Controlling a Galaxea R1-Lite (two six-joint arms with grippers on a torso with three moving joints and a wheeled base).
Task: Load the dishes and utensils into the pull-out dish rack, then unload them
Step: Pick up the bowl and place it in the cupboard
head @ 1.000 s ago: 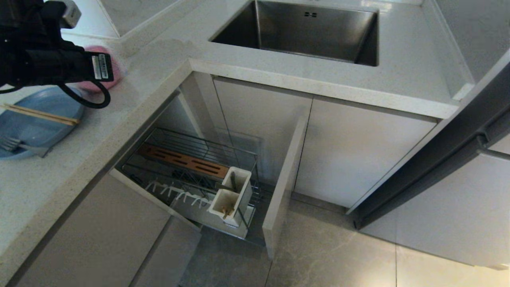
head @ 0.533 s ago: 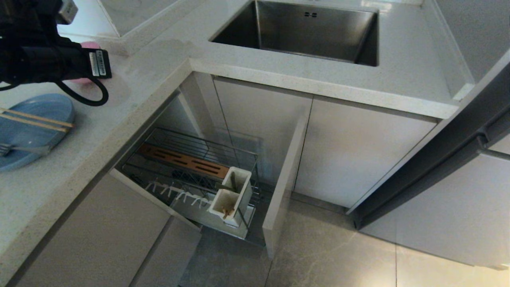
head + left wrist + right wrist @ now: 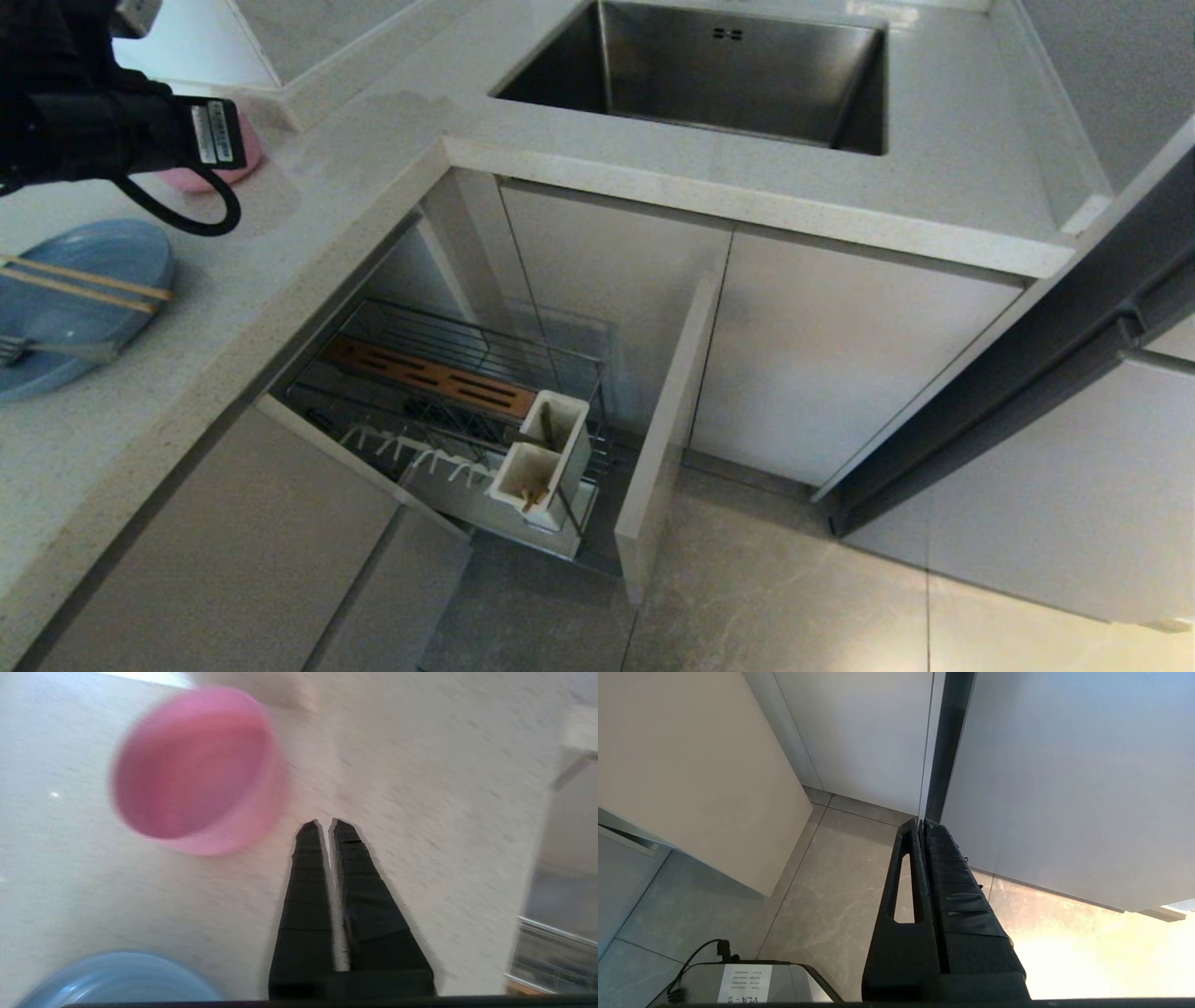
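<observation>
Left gripper (image 3: 325,822): jaws closed, empty, over the countertop (image 3: 420,765) just beside the pink bowl (image 3: 196,770), not touching. Right gripper (image 3: 920,823): closed, empty, parked above the floor (image 3: 831,896).

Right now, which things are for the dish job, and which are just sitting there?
For the job:
pink bowl
blue plate
chopsticks and fork on the plate
pull-out dish rack
left claw, shut beside the bowl

Just there:
steel sink
counter
right claw, shut above the floor

Home kitchen: steel sink (image 3: 709,75), countertop (image 3: 934,140), cabinets (image 3: 840,355).
</observation>
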